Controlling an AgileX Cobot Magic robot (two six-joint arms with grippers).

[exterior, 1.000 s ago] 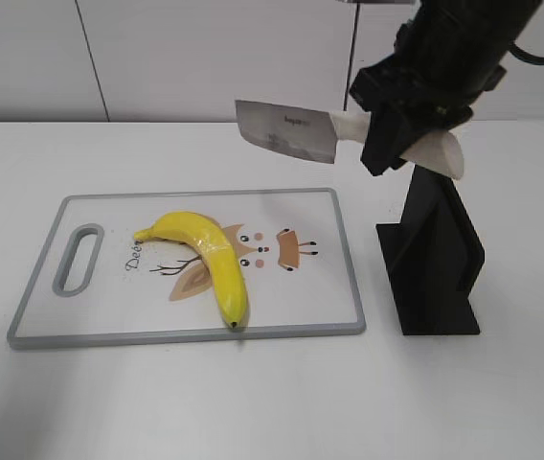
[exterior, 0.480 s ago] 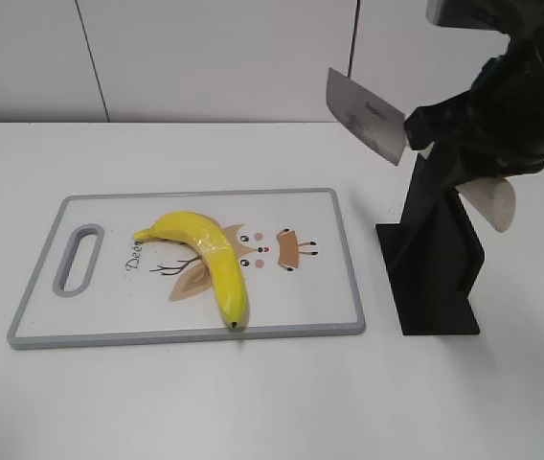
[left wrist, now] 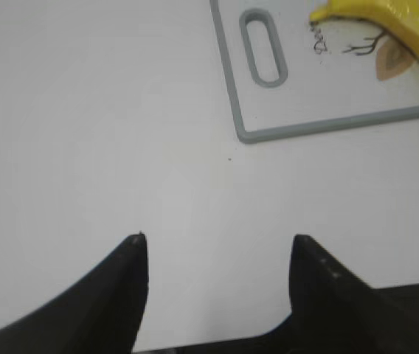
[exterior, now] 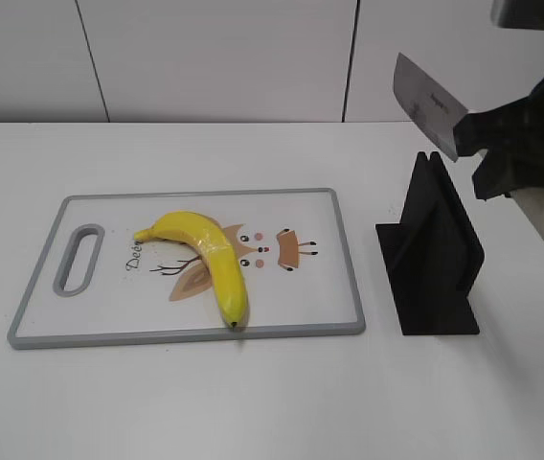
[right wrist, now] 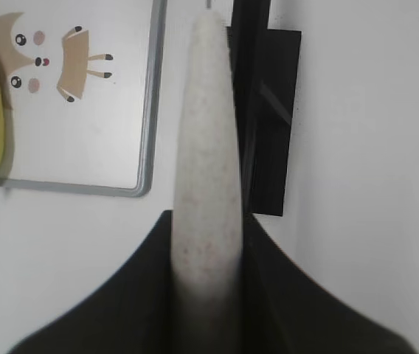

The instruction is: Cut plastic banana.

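The plastic banana [exterior: 210, 261] is laid on the cutting board [exterior: 339, 259] on the tabletop [exterior: 272, 393], well left of the right pincer [exterior: 511, 158], which is clenched on a knife [exterior: 428, 103] above the black stand [exterior: 435, 259]. The left pincer [left wrist: 217, 254] is held released over bare tabletop.
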